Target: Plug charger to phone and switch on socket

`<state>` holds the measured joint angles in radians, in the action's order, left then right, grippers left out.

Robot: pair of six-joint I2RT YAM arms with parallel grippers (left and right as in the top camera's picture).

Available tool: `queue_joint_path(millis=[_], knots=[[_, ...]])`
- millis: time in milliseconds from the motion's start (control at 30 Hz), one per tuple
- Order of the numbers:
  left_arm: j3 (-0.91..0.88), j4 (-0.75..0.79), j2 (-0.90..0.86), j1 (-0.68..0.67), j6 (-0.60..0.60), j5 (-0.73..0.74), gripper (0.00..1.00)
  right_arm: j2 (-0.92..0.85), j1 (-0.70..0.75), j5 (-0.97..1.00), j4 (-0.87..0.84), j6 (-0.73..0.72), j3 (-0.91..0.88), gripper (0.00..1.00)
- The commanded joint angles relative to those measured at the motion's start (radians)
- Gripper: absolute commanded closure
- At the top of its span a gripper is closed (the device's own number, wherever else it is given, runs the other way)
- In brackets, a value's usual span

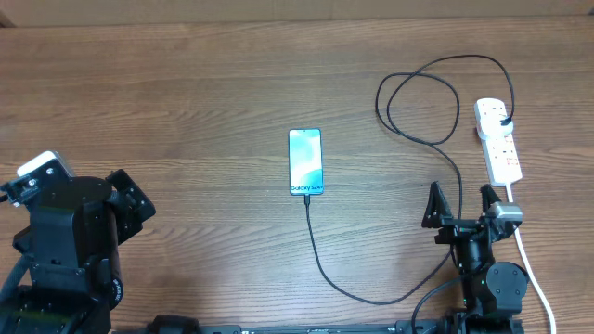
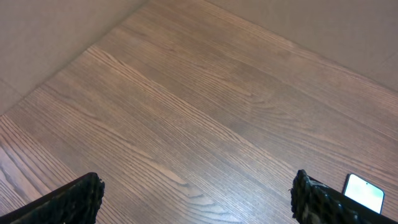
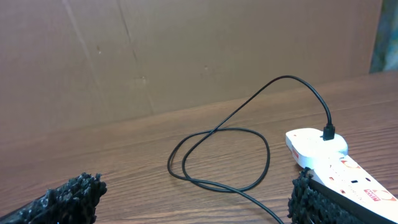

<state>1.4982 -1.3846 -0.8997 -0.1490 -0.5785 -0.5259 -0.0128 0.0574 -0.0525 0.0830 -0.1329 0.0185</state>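
Note:
The phone (image 1: 306,162) lies flat mid-table, its light-blue screen up; a corner of the phone (image 2: 365,191) shows in the left wrist view. The charger (image 1: 320,264) is a thin black cable whose small end meets the phone's near edge. It curves right, loops (image 3: 217,155) at the back, and its black plug (image 3: 329,132) sits in the far end of the white socket (image 1: 498,139). My right gripper (image 1: 460,199) stands open just near of the socket, nothing between its fingers. My left gripper (image 2: 199,202) is open over bare wood at the left.
The socket's thick white cord (image 1: 529,260) runs toward the near right edge beside the right arm. A brown cardboard wall (image 3: 186,50) stands behind the table. The bulky left gripper and wrist fill the near left corner.

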Motion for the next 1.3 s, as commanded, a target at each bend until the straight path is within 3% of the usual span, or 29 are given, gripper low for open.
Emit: queue_joint_path(millis=[0, 333, 533, 933, 1267], knots=[[0.0, 0.0, -0.002, -0.001, -0.02, 0.0, 0.0, 0.01, -0.006, -0.002, -0.003, 0.007, -0.011, 0.0], [0.0, -0.014, 0.023, -0.005, -0.021, 0.006, 0.0, 0.01, -0.006, -0.002, -0.003, 0.007, -0.011, 0.0], [-0.139, 0.106, 0.118, -0.007, -0.031, 0.07, 0.01, 0.01, -0.006, -0.002, -0.003, 0.007, -0.011, 0.0], [-0.97, 0.778, 0.597, 0.056, -0.015, 0.249, 0.0, 0.01, -0.006, -0.002, -0.003, 0.007, -0.011, 0.0], [-1.344, 1.176, 0.852, 0.118, 0.278, 0.409, 0.01, 0.01, -0.006, -0.002, -0.003, 0.007, -0.011, 0.0]])
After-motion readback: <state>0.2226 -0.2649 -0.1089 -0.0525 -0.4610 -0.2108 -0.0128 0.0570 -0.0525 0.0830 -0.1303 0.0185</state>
